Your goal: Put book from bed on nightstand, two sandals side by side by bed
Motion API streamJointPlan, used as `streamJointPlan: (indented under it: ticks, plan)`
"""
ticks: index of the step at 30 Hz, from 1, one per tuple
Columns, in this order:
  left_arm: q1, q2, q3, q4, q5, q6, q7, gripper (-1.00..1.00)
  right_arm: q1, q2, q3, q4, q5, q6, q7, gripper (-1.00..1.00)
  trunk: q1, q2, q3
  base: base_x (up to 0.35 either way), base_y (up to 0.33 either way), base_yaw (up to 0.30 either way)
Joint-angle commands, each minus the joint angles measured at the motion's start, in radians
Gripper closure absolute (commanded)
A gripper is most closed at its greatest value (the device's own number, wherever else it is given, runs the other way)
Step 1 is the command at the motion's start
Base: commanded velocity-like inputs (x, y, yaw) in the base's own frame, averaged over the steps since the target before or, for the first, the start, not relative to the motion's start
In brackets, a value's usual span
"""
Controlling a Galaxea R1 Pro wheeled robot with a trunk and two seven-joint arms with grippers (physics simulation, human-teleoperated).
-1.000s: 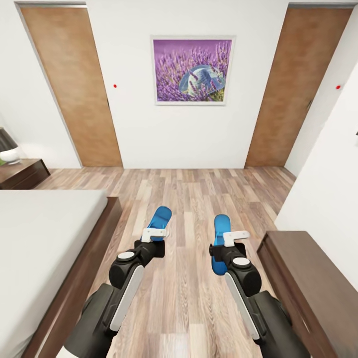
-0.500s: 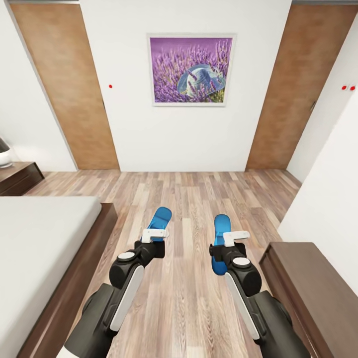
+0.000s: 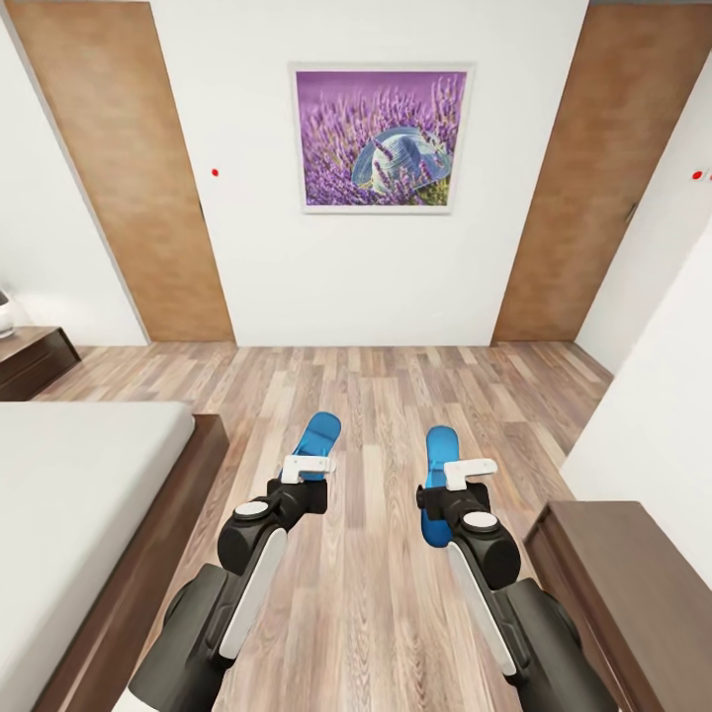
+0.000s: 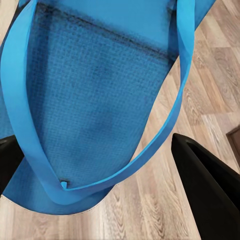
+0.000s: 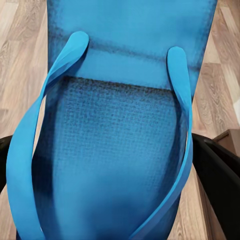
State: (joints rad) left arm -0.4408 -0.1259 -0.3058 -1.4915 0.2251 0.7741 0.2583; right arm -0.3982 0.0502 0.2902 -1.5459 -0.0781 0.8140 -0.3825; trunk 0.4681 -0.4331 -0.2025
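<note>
Blue sandals, one per gripper: L [image 3: 318, 435] & R [image 3: 435, 485], each clamped betw jaws.

Bed [image 3: 79, 494] and nightstand [image 3: 30, 358] are cropped at the frame's left edge; sideboard [image 3: 633, 593] is cropped lower right.

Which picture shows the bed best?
The head view: the bed lies at its left, pale mattress and dark frame beside the floor. The wrist views give blue sandals up close over wood floor, so they don't help with the bed.
</note>
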Motion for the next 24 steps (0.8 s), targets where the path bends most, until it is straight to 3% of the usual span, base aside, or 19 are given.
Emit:
streamJointPlan:
  ticks: [1, 24]
  plan:
    - [-0.001, 0.0, -0.001, -0.001, 0.01, 0.004, 0.01, 1.0, -0.001, 0.0, 0.001, -0.001, -0.008, 0.004, -0.009, 1.0, 0.001, -0.002, -0.002, 0.324, 0.0, 0.0]
    - [-0.001, 0.0, -0.002, -0.001, 0.01, 0.004, 0.01, 1.0, -0.002, 0.0, 0.001, 0.0, -0.008, 0.004, -0.009, 1.0, 0.001, -0.002, -0.002, 0.326, -0.072, 0.0]
